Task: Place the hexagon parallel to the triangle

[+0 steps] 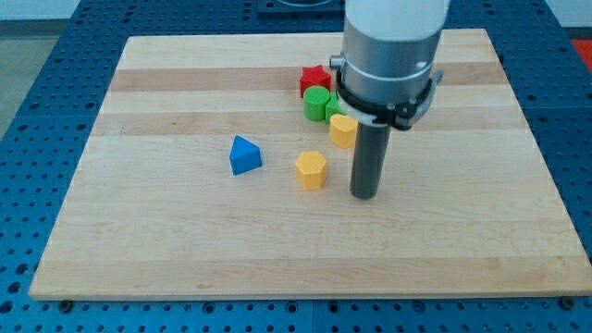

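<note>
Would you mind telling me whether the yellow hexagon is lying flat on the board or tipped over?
Flat: the yellow hexagon shows its six-sided face upward on the wooden board, apart from my tip at its right.

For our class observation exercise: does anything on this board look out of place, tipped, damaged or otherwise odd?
Nothing stands out. The blue triangle and yellow hexagon sit flat and apart near the middle. My tip rests just to the view's right of the hexagon. The red star, green blocks and another yellow block cluster behind, undamaged.
</note>
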`<move>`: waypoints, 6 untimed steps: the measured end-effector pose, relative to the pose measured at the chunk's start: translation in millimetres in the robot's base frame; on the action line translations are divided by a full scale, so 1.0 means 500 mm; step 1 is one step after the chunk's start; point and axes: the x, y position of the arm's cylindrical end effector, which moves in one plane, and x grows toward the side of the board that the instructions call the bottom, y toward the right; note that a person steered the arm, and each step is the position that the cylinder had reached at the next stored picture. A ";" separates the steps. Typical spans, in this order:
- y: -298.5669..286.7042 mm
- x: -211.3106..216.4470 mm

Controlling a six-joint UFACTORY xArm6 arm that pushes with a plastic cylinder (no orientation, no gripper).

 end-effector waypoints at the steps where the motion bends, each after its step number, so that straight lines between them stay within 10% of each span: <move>1: -0.046 0.038; 6: -0.090 -0.037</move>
